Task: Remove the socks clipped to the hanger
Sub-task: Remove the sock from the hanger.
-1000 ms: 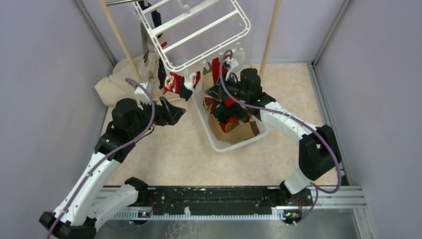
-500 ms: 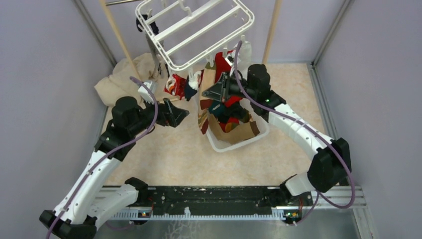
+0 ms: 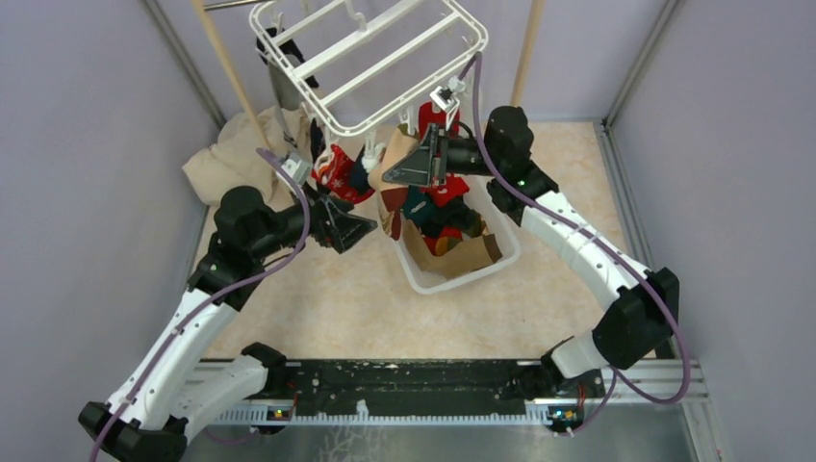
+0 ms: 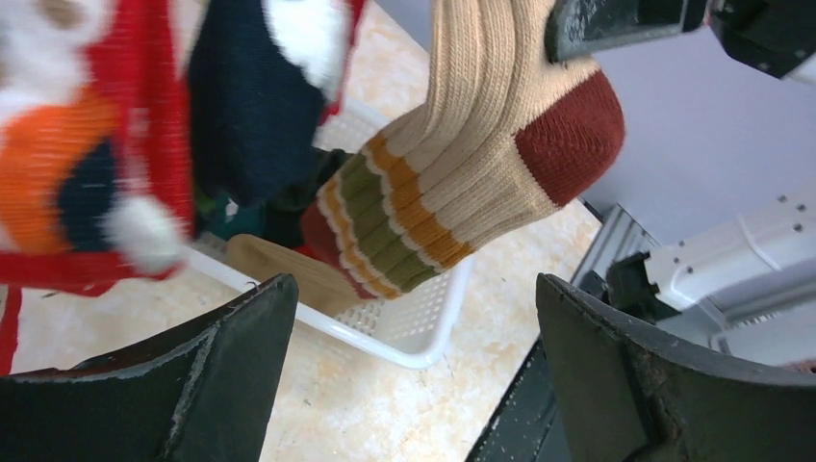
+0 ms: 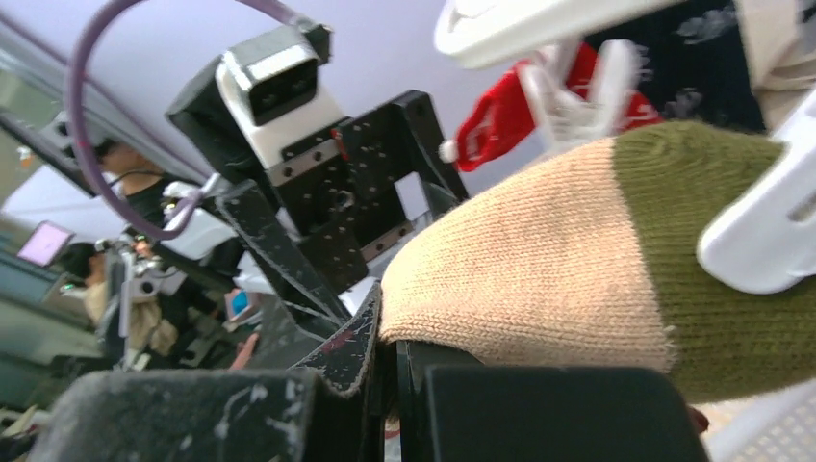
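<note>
The white hanger [image 3: 370,63] hangs tilted at the top, with socks clipped along its near edge. A tan sock [image 3: 396,146] with olive, orange and rust stripes [image 4: 462,183] dangles over the basket. A white clip [image 5: 770,241] pinches its olive toe. My right gripper [image 3: 393,173] is shut on the tan part of that sock [image 5: 539,279]. A red patterned sock [image 3: 337,173] and a navy sock [image 4: 250,106] hang just to its left. My left gripper [image 3: 351,229] stands wide open below these, with nothing between its fingers [image 4: 241,375].
A white slatted basket [image 3: 452,279] holding several loose socks and a tan board sits on the floor under the hanger. A beige cloth heap [image 3: 231,154] lies at the back left. Two wooden poles [image 3: 226,67] flank the hanger; grey walls close in both sides.
My right gripper rose from the basket to the tan sock and shut on it. The hanger barely moved. My left gripper opened fully and shifted slightly right.
</note>
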You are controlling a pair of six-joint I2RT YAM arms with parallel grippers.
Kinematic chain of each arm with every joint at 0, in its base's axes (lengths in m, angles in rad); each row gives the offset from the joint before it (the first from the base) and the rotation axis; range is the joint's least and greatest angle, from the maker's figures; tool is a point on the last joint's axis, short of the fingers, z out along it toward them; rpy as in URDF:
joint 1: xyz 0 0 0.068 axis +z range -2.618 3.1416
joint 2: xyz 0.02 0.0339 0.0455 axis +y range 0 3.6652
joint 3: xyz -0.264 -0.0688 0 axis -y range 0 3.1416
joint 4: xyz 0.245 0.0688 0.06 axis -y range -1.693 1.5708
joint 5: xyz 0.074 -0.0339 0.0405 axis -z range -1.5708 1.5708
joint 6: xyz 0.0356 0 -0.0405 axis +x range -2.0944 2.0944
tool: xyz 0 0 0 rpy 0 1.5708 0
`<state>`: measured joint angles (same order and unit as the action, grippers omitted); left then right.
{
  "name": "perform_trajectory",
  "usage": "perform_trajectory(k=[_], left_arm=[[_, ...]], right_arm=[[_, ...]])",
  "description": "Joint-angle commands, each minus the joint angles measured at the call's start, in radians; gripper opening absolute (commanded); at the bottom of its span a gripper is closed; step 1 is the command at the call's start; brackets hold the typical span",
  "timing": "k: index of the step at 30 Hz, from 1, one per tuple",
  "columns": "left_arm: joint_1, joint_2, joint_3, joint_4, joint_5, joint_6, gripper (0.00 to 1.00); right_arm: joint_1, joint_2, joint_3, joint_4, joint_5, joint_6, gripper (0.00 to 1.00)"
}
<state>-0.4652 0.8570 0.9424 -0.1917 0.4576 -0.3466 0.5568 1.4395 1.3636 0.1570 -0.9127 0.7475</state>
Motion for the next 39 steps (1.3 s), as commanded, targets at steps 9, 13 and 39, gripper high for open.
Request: perform_trajectory(k=[9, 13, 39], left_arm=[[-0.007, -0.021, -0.074, 0.183, 0.213, -0.047, 0.99], [-0.006, -0.013, -0.108, 0.249, 0.239, -0.069, 0.99], [-0.010, 0.082, -0.256, 0.642, 0.343, -0.168, 0.99]], right_arm=[[-0.006, -0.001, -0.105, 0.441, -0.178, 0.327, 0.00], [-0.008, -0.001, -0.159, 0.556, -0.184, 0.409, 0.00], [-0.012, 0.093, -0.223, 1.072, -0.197, 0.832, 0.00]])
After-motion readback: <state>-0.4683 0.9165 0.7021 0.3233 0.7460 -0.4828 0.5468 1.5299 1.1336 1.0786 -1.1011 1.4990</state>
